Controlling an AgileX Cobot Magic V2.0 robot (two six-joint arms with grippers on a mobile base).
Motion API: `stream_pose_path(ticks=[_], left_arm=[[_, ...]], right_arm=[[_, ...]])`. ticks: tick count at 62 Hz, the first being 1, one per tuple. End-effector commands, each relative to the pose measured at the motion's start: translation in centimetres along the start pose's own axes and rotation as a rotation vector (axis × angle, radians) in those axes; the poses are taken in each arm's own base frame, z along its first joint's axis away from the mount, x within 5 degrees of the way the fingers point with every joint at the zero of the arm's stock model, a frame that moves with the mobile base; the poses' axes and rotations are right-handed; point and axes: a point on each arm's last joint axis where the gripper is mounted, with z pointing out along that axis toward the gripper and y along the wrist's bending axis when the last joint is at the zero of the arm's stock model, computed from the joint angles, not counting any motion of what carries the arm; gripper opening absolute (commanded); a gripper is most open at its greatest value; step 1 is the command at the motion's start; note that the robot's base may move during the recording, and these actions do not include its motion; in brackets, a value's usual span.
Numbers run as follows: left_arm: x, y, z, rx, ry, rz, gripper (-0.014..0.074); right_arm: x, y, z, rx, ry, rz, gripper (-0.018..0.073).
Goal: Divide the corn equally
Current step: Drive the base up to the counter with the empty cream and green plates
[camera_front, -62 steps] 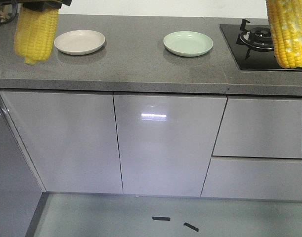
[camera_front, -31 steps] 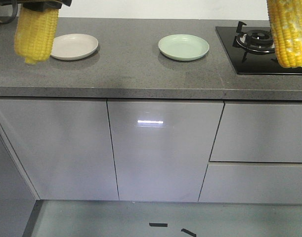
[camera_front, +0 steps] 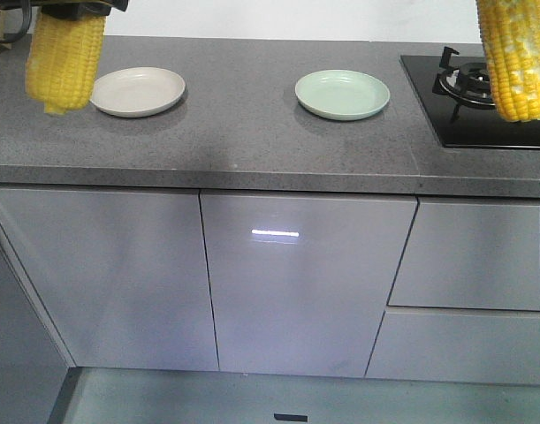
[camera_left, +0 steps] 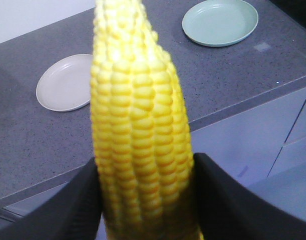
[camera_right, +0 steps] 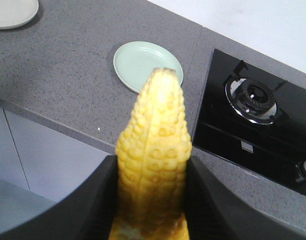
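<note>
As green plate (camera_front: 342, 94) sits on counter (camera_front: 243, 132), left end effector (camera_left: 145, 192) clamps left cob (camera_left: 135, 110), right end effector (camera_right: 151, 192) clamps right cob (camera_right: 155, 130).

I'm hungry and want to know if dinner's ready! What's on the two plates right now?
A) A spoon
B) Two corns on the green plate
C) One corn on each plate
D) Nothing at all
D: the white plate and the green plate are both bare; the left corn is held in the left arm's fingers and the right corn in the right arm's fingers.
</note>
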Motion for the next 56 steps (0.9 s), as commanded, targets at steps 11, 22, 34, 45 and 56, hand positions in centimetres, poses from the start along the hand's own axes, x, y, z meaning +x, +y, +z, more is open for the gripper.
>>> stream_pose_path(ticks=[11, 22, 34, 45, 56], left_arm=[[-1.04, 0.66, -2.38, -0.007, -0.124, -0.015, -0.0006], [-1.04, 0.66, -2.38, -0.007, -0.124, -0.015, -0.0006], [-1.04, 0.66, -2.38, -0.007, -0.124, -0.015, -0.0006], [-1.04, 0.66, -2.38, -0.007, -0.124, -0.015, -0.0006], [-1.04, 0.66, -2.38, -0.007, -0.124, -0.015, -0.0006]], right_arm=[[-0.76, -1.07, -2.31, 0.043, -0.115, 0.004, -0.0009], [-0.76, -1.07, -2.31, 0.043, -0.115, 0.004, -0.0009], [-0.76, -1.07, -2.31, 0.043, -0.115, 0.004, -0.0009], [-0.76, -1.07, -2.31, 0.043, -0.115, 0.004, -0.0009], [-0.76, -1.07, -2.31, 0.043, -0.115, 0.004, -0.0009]])
